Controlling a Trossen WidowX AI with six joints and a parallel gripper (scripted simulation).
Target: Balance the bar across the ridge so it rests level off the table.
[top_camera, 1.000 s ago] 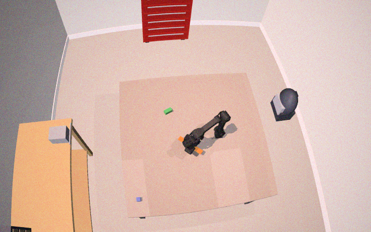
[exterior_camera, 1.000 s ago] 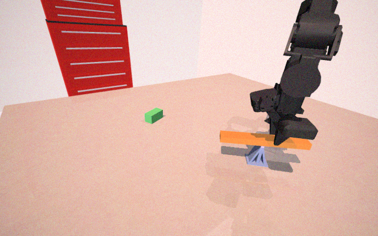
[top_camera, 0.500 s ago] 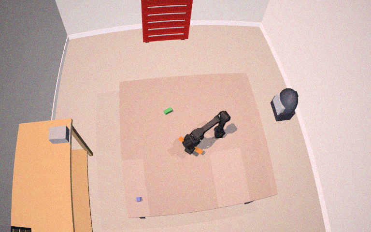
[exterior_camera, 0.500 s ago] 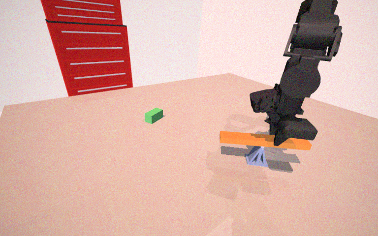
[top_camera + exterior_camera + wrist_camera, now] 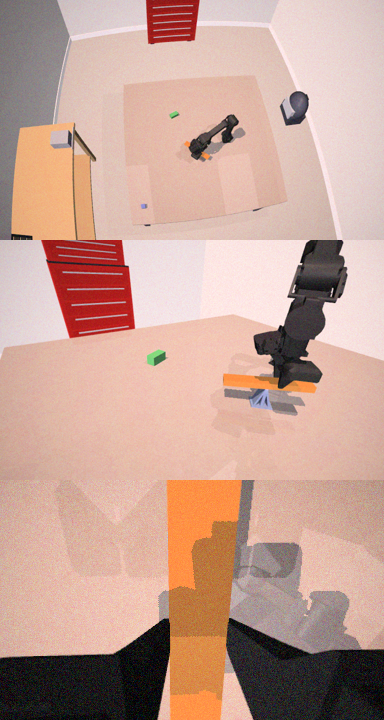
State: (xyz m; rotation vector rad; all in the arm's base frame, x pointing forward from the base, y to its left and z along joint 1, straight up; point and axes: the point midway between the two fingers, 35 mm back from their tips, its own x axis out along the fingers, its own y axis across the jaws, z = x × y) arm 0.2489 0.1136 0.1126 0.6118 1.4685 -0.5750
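Note:
An orange bar (image 5: 246,381) (image 5: 187,143) (image 5: 200,530) lies roughly level across the top of a small blue-grey ridge (image 5: 261,401), clear of the table (image 5: 113,415). My gripper (image 5: 284,384) (image 5: 196,151) (image 5: 197,625) is shut on the bar, right of its middle in the exterior view. In the wrist view the bar runs straight up between my two dark fingers. In the top view only the bar's two ends show past the gripper; the ridge is hidden there and the grey edge beside the bar in the wrist view is the bar's shadow.
A green block (image 5: 173,114) (image 5: 156,357) lies on the table to the far left of the arm. A small purple cube (image 5: 143,206) sits near the table's front left corner. A red drawer cabinet (image 5: 90,288) stands behind the table.

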